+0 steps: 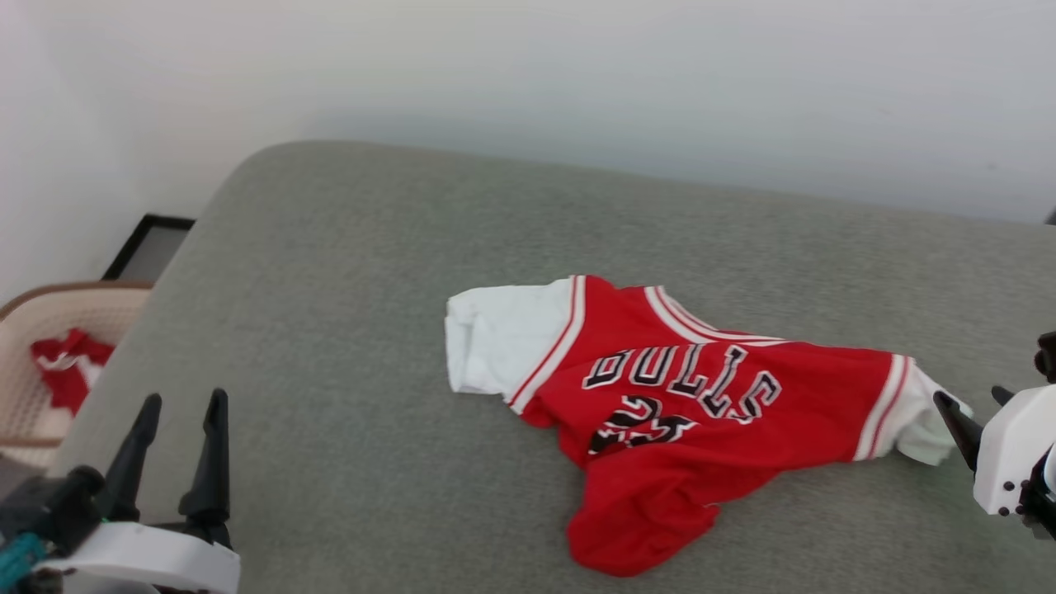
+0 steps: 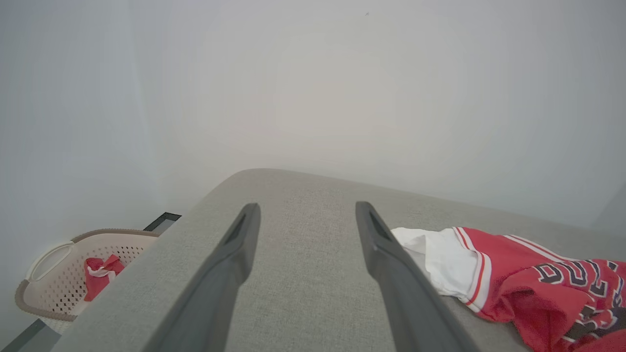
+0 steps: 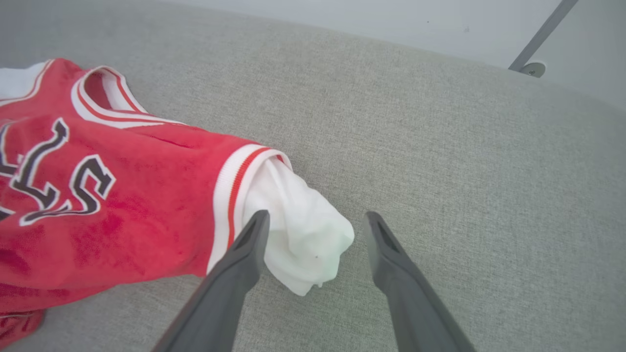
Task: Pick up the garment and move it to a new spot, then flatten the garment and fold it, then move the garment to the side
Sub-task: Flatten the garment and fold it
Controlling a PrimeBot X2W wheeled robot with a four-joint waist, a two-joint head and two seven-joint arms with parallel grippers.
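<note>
The garment (image 1: 685, 396), a red jersey with white sleeves and black lettering, lies rumpled on the grey cushion (image 1: 330, 313), its lower part bunched toward the front. My right gripper (image 1: 973, 404) stands open at the garment's right white sleeve (image 3: 303, 239); in the right wrist view (image 3: 315, 220) the sleeve's end lies loose between the spread fingers, not clamped. My left gripper (image 1: 181, 408) is open at the lower left, well apart from the garment (image 2: 533, 288), with bare cushion between its fingers (image 2: 305, 210).
A beige perforated basket (image 1: 49, 330) holding red and white cloth (image 2: 100, 274) stands on the floor left of the cushion. A dark frame (image 1: 148, 243) lies by the wall behind it. A grey metal leg (image 3: 538, 39) shows past the cushion's far edge.
</note>
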